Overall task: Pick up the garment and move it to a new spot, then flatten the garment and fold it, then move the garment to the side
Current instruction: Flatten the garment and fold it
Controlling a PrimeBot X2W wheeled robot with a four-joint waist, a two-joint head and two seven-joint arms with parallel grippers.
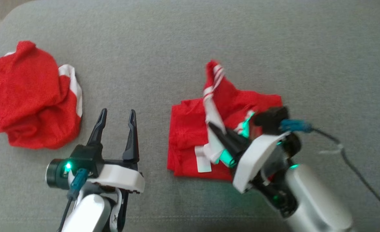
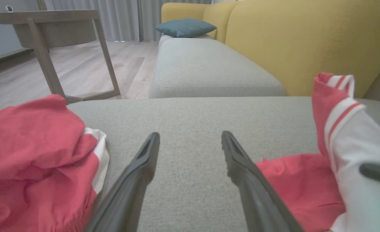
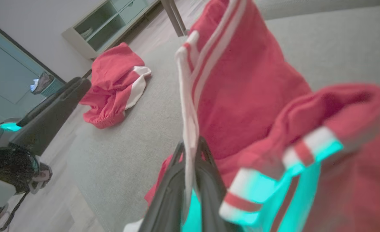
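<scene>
Right gripper [image 1: 212, 126] pinches garment [image 1: 186, 132] edge — bare cushion [image 1: 177, 38] beyond.

The garment [image 1: 190, 135] lies right of a heap [image 1: 32, 96], seemingly sharing one cushion [image 1: 177, 38].

The red garment [image 1: 186, 135], white-striped, is laid rumpled and partly folded on the grey cushion [image 1: 177, 38], right of its middle; one striped edge is raised.

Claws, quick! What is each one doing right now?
Left claw: open, holding nothing.
Right claw: shut on the white strip of the striped red garment.
</scene>
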